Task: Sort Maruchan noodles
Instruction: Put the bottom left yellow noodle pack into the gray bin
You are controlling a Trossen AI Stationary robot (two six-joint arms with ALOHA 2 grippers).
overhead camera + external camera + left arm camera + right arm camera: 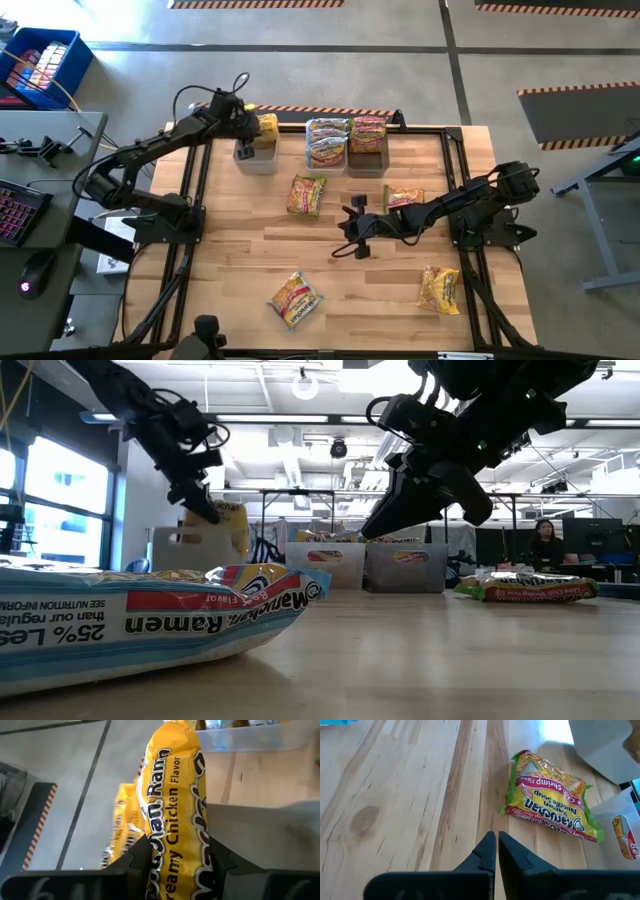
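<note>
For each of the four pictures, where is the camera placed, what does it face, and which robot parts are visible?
High view: above the table, facing straight down; both arms show.
Low view: at table-top height, facing level across into the room; both grippers hang from above.
Left wrist view: on the left arm, facing the yellow Creamy Chicken packet held by the left gripper.
Right wrist view: on the right arm, facing the table; the shut right gripper shows.
Shared: the Chili Shrimp packet also appears in the high view.

Left hand [262, 130] clamps a packet [175, 810]; right hand [497, 851] hovers with fingers together.
</note>
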